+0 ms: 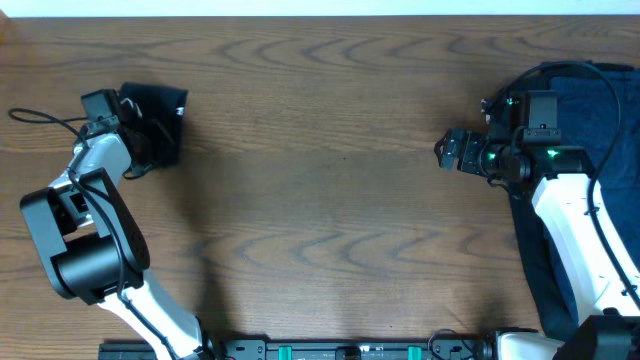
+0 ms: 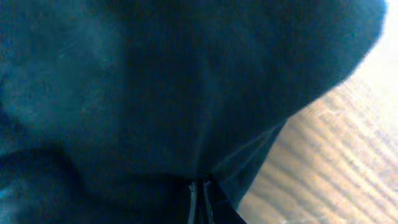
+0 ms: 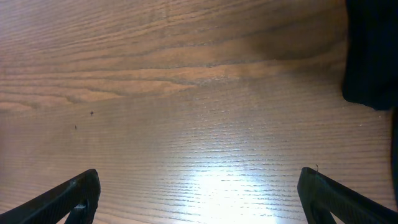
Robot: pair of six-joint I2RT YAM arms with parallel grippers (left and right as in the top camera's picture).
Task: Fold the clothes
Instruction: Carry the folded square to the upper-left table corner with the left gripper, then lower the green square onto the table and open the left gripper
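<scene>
Left gripper (image 2: 202,200), far left of worktop (image 1: 320,210): jaws pinching bunched black garment (image 1: 160,108). Right gripper (image 3: 199,196) over bare wood: jaws spread, holding nothing. Navy garment (image 1: 600,95) at right edge, under right arm (image 1: 580,225).

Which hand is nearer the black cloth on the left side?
Left. The left hand is shut on the black cloth, pinching a fold. The right hand is open, far across the table, beside the navy cloth.
</scene>
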